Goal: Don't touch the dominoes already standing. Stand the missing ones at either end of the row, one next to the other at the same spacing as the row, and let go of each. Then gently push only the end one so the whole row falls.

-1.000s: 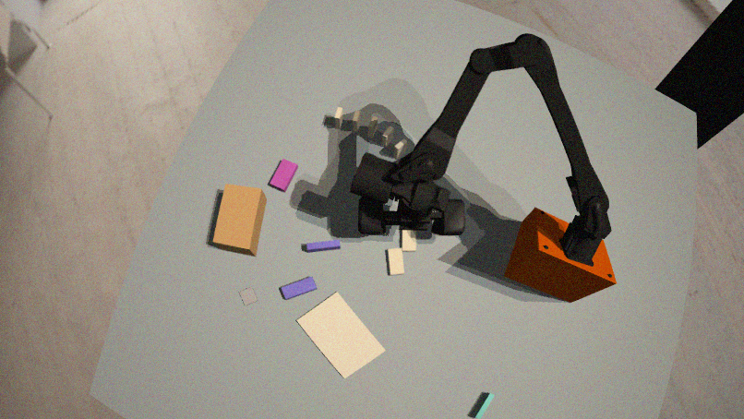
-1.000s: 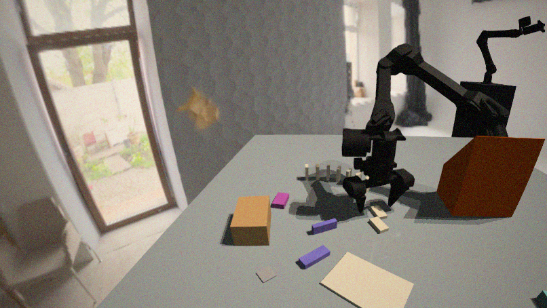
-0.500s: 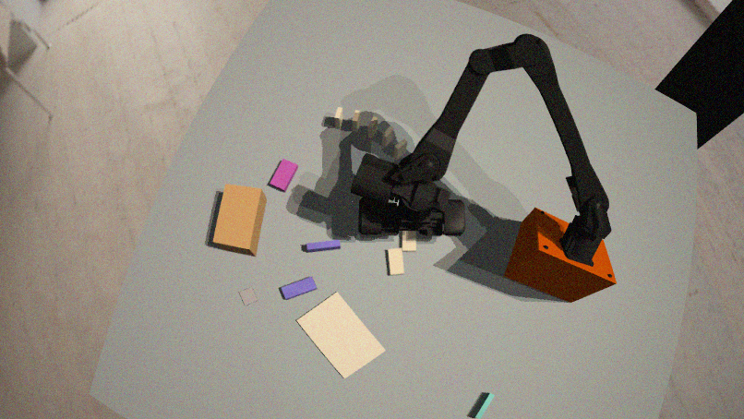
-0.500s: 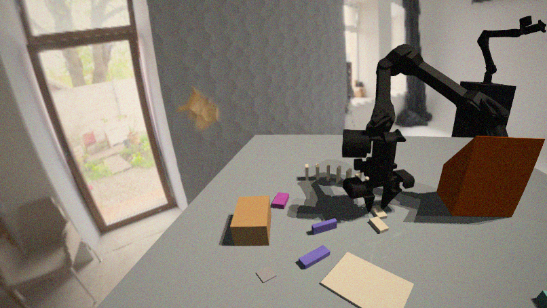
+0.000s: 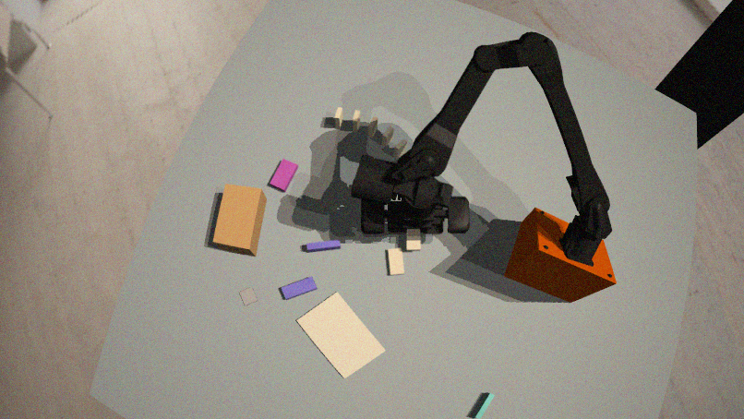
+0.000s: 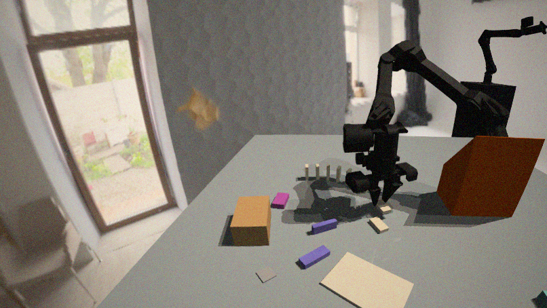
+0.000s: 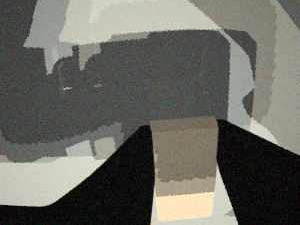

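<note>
Between wrist-view pincer point(image 7: 185, 181) fingers: gripped domino point(image 7: 185, 168).

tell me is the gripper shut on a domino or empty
Shut on a domino: in the wrist view the gripper's fingers press its two sides.

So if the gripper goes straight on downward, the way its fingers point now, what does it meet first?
The gripper points straight down and is already closed on a flat-lying cream domino. Right under it is the gray table, so it would likely press the domino into the table first.
</note>
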You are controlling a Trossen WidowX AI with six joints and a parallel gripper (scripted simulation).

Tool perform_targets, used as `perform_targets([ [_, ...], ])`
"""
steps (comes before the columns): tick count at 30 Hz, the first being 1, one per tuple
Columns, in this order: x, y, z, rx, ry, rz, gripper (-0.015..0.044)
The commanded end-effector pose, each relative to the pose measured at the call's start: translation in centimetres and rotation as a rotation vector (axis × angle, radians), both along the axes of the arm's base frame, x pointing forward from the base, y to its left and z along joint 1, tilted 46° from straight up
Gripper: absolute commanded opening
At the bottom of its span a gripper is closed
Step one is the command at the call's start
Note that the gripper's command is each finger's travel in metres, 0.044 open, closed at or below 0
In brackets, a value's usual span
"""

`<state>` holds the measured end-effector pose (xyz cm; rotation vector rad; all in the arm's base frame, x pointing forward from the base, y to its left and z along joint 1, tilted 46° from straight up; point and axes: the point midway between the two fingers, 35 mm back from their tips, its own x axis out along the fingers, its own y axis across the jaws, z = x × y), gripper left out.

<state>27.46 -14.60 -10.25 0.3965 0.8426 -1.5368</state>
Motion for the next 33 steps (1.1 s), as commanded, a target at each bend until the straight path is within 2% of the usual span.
perform_targets([
  [1,1.5,3.5,3.2,-0.001,-0.022,0.012,0.0107],
  [7,3.2,9.8,9.1,0.003,-0.023,0.012,0.0107],
  [14,3.3,10.0,9.5,0.006,-0.016,0.02,0.0107],
  [29,3.4,0.5,19.2,0.17,0.667,0.713,0.0107],
  [33,2.8,-1.0,20.8,0.188,0.777,0.816,0.0107],
])
